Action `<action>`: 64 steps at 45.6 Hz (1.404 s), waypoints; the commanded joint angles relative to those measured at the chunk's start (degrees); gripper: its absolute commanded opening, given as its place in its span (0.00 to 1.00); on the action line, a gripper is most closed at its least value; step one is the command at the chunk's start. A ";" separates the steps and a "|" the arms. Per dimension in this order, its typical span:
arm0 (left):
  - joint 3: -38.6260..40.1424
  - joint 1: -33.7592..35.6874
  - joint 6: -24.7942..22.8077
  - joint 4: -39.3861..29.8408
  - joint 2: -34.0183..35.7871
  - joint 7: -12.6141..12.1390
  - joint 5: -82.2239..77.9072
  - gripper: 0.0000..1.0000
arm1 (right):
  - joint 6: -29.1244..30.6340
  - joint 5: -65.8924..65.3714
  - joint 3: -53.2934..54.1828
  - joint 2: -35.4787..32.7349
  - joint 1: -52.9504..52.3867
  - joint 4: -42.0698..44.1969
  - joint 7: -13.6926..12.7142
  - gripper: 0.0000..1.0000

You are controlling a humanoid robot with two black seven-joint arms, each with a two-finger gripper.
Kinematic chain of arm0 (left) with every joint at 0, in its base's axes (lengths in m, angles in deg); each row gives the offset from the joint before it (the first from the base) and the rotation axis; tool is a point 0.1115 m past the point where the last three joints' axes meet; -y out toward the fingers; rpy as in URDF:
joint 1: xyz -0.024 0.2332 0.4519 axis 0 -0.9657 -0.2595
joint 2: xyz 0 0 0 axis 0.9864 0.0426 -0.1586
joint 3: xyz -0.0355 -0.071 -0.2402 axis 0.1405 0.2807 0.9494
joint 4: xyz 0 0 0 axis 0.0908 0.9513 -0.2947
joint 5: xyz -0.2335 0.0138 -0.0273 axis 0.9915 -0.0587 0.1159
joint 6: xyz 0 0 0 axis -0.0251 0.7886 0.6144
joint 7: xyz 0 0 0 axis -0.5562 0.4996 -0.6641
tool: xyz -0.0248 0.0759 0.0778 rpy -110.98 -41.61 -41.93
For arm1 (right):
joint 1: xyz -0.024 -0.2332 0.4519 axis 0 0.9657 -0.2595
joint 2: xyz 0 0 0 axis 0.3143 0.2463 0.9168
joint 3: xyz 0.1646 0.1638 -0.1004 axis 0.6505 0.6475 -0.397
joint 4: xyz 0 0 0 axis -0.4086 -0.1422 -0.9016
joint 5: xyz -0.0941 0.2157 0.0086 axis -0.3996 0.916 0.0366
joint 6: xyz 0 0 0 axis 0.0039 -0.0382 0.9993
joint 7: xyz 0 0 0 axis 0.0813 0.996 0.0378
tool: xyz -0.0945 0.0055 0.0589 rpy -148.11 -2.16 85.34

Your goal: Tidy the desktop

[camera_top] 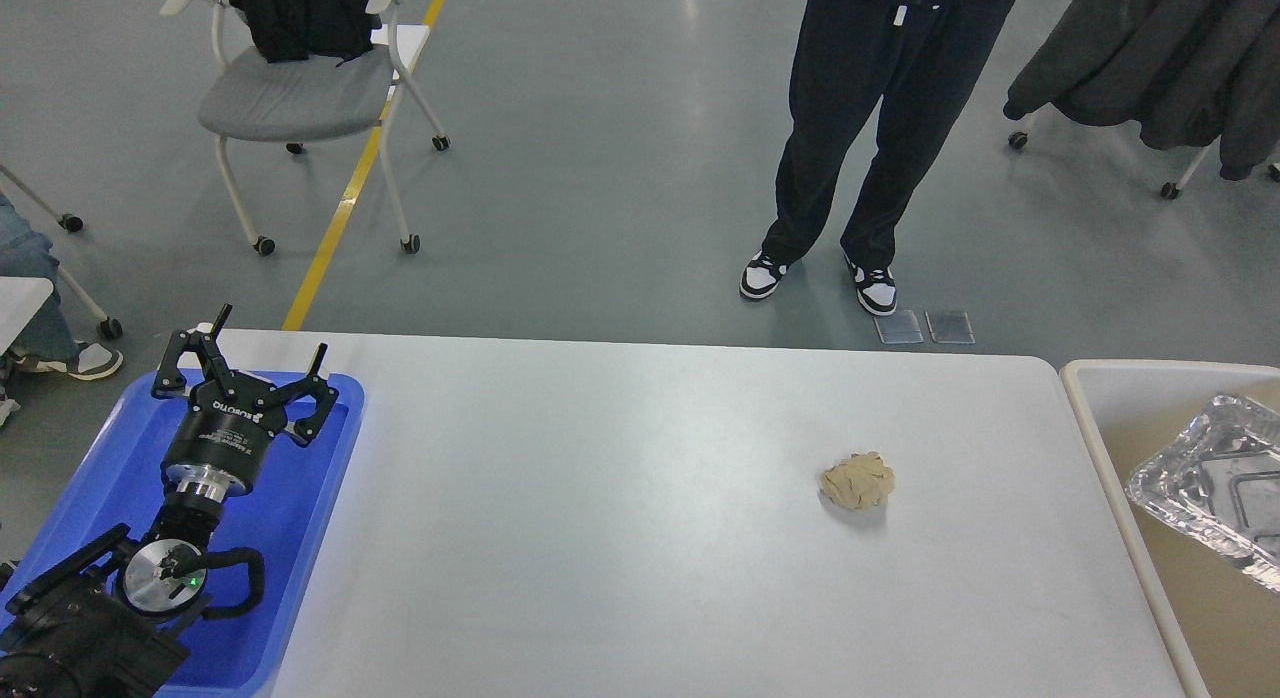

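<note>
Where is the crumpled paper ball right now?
In the head view, the paper ball sits alone on the desktop, toward its right side, not far from the bin and far from the left hand over the blue tray.

light: bright, even, overhead | shadows: soft | glare: floor (690, 38) sheen | focus: sharp throughout

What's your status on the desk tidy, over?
Left gripper open, empty, over the blue tray. Right arm not in view. Desktop holds one crumpled tan wad, untouched, nearer the beige bin. Nothing in the way.
</note>
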State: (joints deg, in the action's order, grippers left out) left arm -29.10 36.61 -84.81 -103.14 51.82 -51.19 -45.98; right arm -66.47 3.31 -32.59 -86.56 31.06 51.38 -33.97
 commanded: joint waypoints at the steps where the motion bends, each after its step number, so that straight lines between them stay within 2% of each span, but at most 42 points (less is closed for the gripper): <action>1: 0.00 0.00 -0.01 0.06 -0.01 0.09 0.00 0.99 | -3.40 0.33 2.25 3.25 2.83 4.92 -0.51 0.00; 19: 0.00 0.00 -0.01 0.07 -0.01 0.09 0.00 0.99 | -7.09 0.33 2.25 5.97 4.06 8.88 -3.06 0.00; 33: 0.00 0.00 0.08 0.07 -0.01 0.09 0.00 0.99 | -7.01 0.33 2.34 5.89 3.97 8.26 -3.06 0.00; 36: 0.00 0.00 -0.01 0.07 -0.01 0.09 0.00 0.99 | -7.36 0.33 2.42 5.27 3.53 8.70 -2.97 0.42; 37: 0.00 0.00 0.08 0.07 -0.01 0.09 0.00 0.99 | -7.45 0.33 2.42 5.18 3.44 8.79 -2.97 0.53; 39: 0.00 0.00 0.08 0.07 -0.01 0.09 0.00 0.99 | -7.53 0.33 2.60 5.09 3.35 8.88 -2.97 0.71; 41: 0.00 0.00 0.08 0.07 -0.01 0.09 0.00 0.99 | -7.53 0.33 2.95 5.01 3.35 8.88 -2.97 0.83; 48: 0.00 0.00 -0.01 0.07 -0.01 0.09 0.00 0.99 | -7.36 0.33 5.32 5.18 3.35 8.18 -2.80 0.99; 58: 0.00 0.00 -0.01 0.07 -0.01 0.09 0.00 0.99 | -6.92 0.51 11.91 5.36 1.60 6.86 -2.80 0.99; 64: 0.00 0.00 -0.01 0.07 -0.01 0.09 0.00 0.99 | -6.74 0.33 12.27 4.83 0.81 6.16 -2.80 0.99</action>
State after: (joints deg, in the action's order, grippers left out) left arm -29.10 36.61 -84.78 -103.07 51.82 -51.10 -45.98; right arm -73.49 3.73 -23.46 -81.23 33.28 58.70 -36.79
